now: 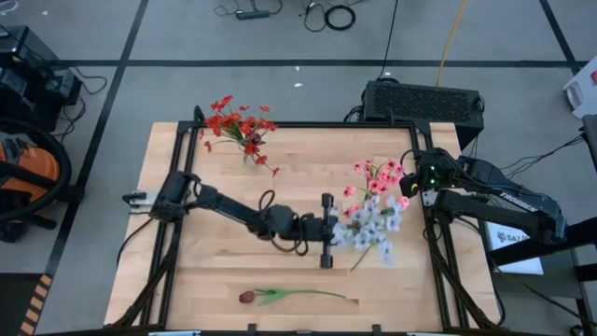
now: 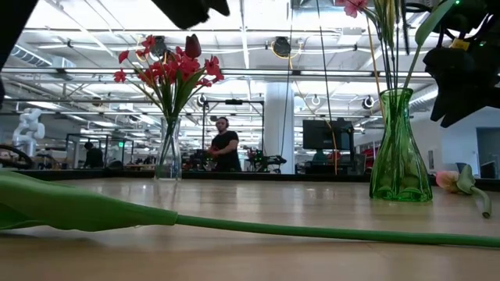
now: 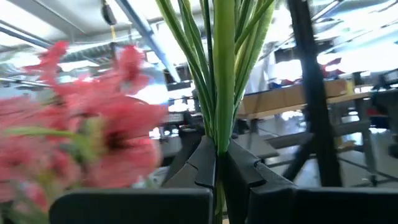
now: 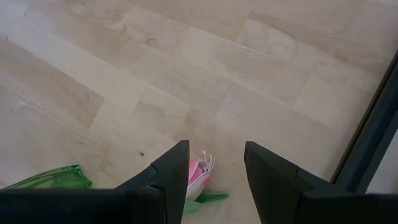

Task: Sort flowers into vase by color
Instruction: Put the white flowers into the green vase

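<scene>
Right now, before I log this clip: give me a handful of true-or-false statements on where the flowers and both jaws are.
1. The left gripper is shut on a bunch of thin green stems. True.
2. The dark red tulip stands in a vase. False: it lies flat on the wooden table.
3. The bright red flower cluster sits in the clear glass vase. True.
4. The right gripper grips a pink blossom. False: its jaws are open above it.
</scene>
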